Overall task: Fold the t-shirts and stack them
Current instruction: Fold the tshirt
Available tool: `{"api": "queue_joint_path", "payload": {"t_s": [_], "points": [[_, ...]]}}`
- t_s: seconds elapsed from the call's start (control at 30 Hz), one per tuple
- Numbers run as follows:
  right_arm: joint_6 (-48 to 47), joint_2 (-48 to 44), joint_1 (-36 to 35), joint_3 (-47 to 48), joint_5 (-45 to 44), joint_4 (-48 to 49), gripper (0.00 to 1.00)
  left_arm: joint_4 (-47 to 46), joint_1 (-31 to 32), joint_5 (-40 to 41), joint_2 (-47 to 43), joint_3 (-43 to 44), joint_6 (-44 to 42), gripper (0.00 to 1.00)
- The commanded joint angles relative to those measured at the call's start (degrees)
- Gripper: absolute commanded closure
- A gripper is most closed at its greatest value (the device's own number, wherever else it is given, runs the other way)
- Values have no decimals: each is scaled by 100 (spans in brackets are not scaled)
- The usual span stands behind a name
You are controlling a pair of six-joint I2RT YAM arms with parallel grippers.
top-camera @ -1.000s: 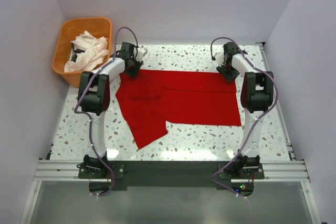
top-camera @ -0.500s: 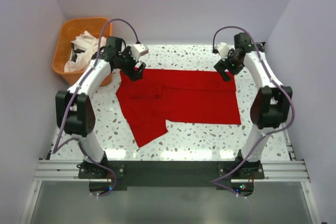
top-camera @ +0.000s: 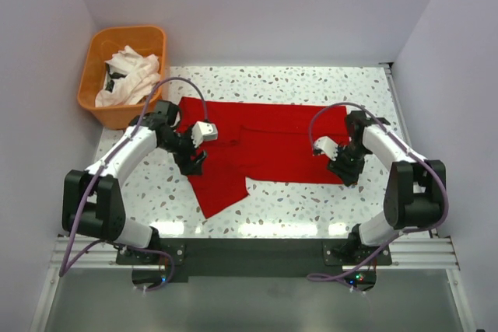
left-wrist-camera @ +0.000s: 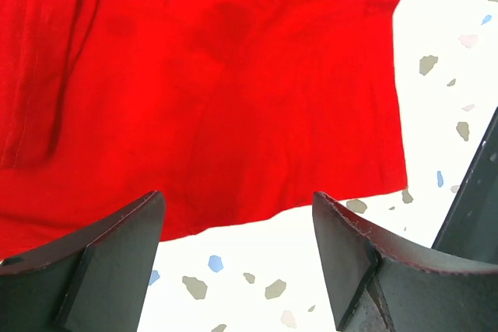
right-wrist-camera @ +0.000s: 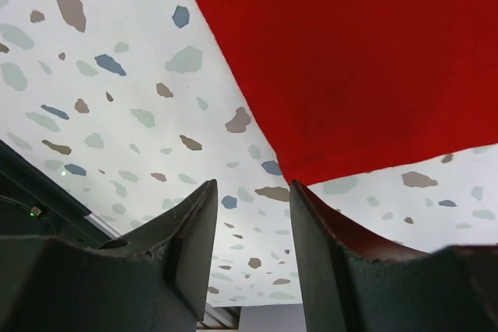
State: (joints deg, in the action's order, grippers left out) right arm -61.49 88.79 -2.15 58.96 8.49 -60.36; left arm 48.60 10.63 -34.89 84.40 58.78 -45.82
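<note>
The red t-shirt [top-camera: 268, 141] lies partly folded on the speckled table, with one sleeve [top-camera: 219, 188] pointing toward the near edge. My left gripper [top-camera: 194, 163] is open and empty, low over the shirt's left side. In the left wrist view my gripper [left-wrist-camera: 237, 258] hangs over bare table just off the red cloth's [left-wrist-camera: 202, 91] edge. My right gripper [top-camera: 349, 172] is open and empty at the shirt's near right corner. In the right wrist view my gripper [right-wrist-camera: 253, 219] is beside that red corner [right-wrist-camera: 350, 60]. White t-shirts [top-camera: 131, 75] lie crumpled in the basket.
The orange plastic basket [top-camera: 97, 40] stands at the far left corner, off the table's edge. White walls close in the back and both sides. A metal rail [top-camera: 249, 250] with the arm bases runs along the near edge.
Both arms have swung back from the shirt's far edge to its near side. The left gripper is now by the sleeve side, the right by the near right corner. The shirt has not moved.
</note>
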Motion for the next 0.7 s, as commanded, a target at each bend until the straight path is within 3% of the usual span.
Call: {"api": "queue_joint_path", "payload": {"t_s": [0.0,0.23,0.67], "points": [[-389,-389,13,-357,-330,621,55,-78,140,-106,-345,-86,-208,19],[-557,-398,4,-956,-638,1157,56,-158,273,27,-354,-201,-173,20],[-478,-328,13,-1193,-717,1650,58,-298,641,281,-477,-516,-243,21]]}}
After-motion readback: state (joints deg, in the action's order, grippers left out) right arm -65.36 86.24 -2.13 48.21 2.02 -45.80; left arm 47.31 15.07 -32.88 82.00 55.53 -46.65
